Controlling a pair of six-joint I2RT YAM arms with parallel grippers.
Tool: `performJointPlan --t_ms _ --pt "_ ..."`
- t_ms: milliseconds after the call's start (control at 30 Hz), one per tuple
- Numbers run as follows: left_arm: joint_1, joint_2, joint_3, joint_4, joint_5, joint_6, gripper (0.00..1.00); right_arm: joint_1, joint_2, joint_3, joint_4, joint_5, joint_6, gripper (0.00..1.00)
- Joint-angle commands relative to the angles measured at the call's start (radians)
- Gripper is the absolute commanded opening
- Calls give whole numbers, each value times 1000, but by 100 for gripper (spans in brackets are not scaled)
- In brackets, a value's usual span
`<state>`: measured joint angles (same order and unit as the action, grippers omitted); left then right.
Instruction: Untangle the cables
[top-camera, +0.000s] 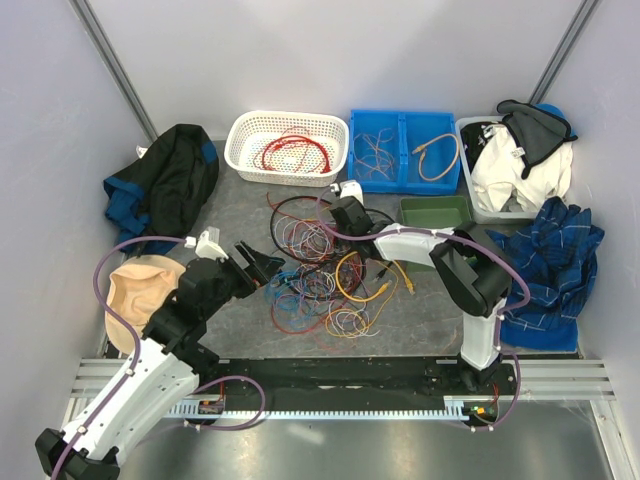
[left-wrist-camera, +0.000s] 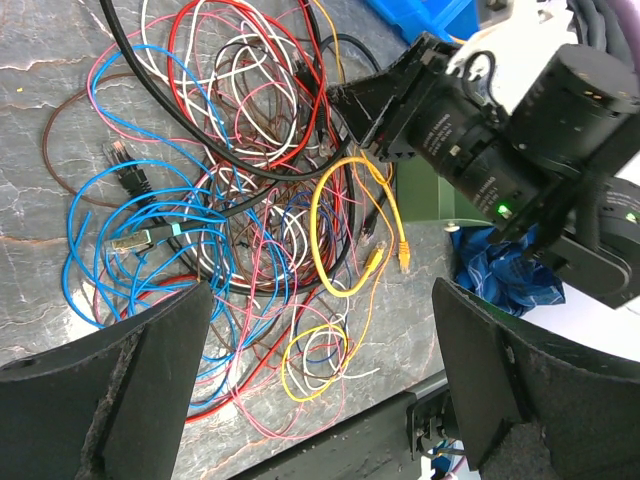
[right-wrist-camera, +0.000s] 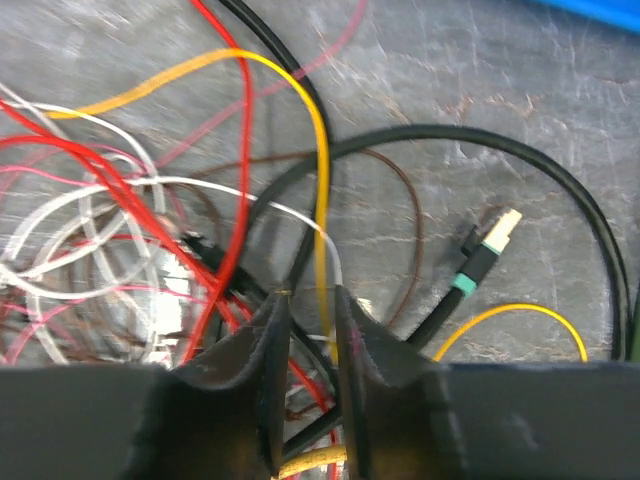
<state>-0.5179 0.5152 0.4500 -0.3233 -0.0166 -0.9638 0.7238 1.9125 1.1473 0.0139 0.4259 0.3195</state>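
the cables lie in one knot in the middle of the desk. our right end effector stands nearly closed about a yellow cable; we cannot tell whether it pinches it. the left end effector hangs wide open, empty, beside the heap. we judge it best to close firmly on that one strand, lift slowly, and pin the rest with the left.

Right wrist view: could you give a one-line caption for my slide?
Right gripper straddling a yellow cable amid tangled red, white and black cables.
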Motion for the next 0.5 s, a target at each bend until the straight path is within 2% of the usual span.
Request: performJointPlan --t_ms 0,67,100,267,467 --pt "-2 8 3 17 1 -15 97 -17 -7 8 3 28 26 12" --pt "-2 11 4 18 -2 -12 97 -18 -55 -30 26 27 36 2" --pt "-2 11 4 18 -5 -12 97 -17 -81 -44 31 25 44 0" --pt "-2 20 22 29 -37 2 95 64 -358 -152 43 36 58 0" --pt "-2 32 88 72 -100 57 96 198 -697 -97 -86 16 33 0"
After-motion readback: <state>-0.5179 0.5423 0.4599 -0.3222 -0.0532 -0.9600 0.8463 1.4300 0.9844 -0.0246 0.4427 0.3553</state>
